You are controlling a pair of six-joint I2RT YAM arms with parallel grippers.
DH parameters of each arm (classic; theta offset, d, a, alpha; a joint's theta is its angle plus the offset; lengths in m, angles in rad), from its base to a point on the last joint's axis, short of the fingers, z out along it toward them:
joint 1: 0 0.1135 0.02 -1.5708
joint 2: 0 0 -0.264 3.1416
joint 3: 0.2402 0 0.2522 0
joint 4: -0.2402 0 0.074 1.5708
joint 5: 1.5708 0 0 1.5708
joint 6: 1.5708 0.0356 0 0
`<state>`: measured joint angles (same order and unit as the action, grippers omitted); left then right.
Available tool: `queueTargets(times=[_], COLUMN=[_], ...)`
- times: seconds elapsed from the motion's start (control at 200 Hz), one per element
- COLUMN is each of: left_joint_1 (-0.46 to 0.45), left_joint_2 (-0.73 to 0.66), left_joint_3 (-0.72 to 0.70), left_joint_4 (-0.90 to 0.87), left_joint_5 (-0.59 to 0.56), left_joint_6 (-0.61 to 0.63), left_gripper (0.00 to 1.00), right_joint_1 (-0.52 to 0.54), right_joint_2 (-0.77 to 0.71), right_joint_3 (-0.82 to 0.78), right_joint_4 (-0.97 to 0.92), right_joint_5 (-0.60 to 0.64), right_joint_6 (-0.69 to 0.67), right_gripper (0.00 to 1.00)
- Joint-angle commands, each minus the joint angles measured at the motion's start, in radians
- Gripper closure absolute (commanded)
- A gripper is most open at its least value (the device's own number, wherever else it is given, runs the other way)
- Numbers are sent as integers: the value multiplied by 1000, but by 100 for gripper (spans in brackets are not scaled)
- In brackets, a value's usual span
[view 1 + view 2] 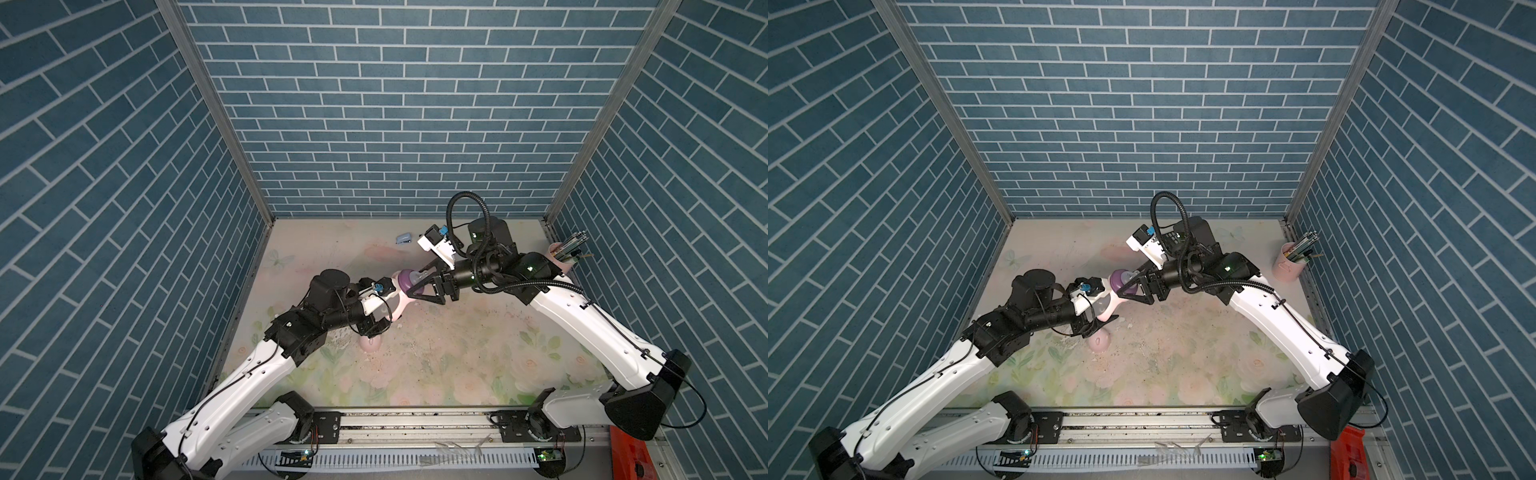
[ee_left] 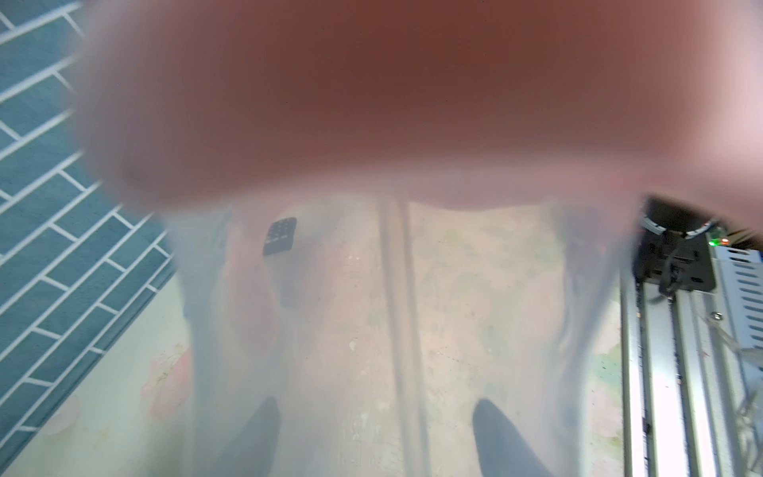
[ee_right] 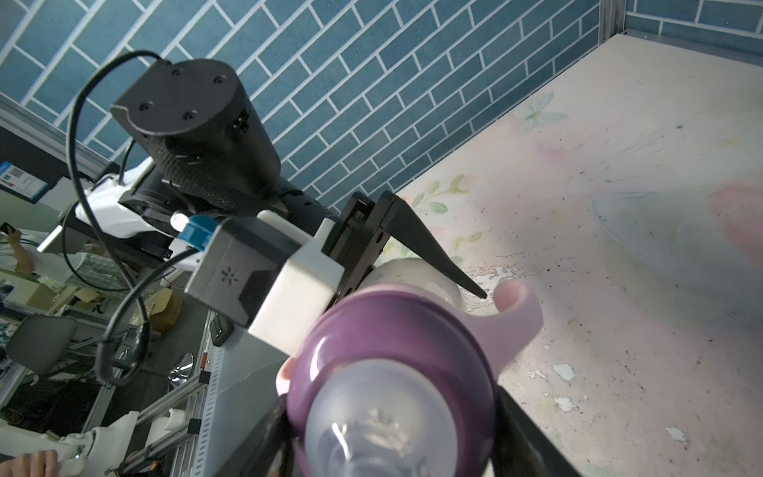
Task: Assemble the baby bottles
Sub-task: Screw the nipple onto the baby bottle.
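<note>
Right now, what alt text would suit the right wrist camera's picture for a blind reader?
A purple collar with a clear teat fills the foreground, gripped between the right gripper's fingers. A pink handle curls out beside it; beyond, the other arm, a flowery table and blue brick wall.

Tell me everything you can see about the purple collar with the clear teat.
The purple collar is a glossy, domed plastic ring with a translucent, soft-looking teat rising from its middle. It is held off the table, tipped sideways. The teat points into the right gripper, which straddles the collar and appears to clamp it. The collar sits against the pink handled ring, whose curved handle sticks out beside it. How far it is screwed on cannot be told.
</note>
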<state>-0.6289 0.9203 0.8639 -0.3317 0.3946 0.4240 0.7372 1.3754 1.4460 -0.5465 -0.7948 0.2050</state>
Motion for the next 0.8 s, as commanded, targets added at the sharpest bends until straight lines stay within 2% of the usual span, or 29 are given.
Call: queueTargets(times=[0.0,0.185,0.265,0.325,0.38,0.51,0.545,0.695,0.795], left_joint_1=[-3,-4,-4,-4,-3,0,-1,24,38], left_joint_2=[-50,-56,-52,-44,-32,-2,2,24,44], left_joint_3=[-12,-22,-19,-3,22,76,87,110,122], left_joint_4=[131,152,144,118,80,13,0,14,68], left_joint_5=[-94,-116,-100,-67,-3,154,200,472,577], left_joint_6=[27,18,17,5,-3,-46,-60,-138,-215], left_gripper=[100,100,100,100,100,100,100,100,100], right_joint_1=[-38,-44,-44,-44,-44,-45,-45,-47,-47], right_joint_2=[8,0,-12,-40,-89,-237,-268,-292,-273], right_joint_3=[-21,-36,-54,-78,-122,-229,-240,-197,-143], right_joint_4=[34,59,89,89,77,124,137,142,103], right_joint_5=[86,105,66,57,83,195,195,112,10], right_joint_6=[261,288,267,184,60,-114,-141,-229,-286], right_gripper=[100,100,100,79,68,13,3,1,1])
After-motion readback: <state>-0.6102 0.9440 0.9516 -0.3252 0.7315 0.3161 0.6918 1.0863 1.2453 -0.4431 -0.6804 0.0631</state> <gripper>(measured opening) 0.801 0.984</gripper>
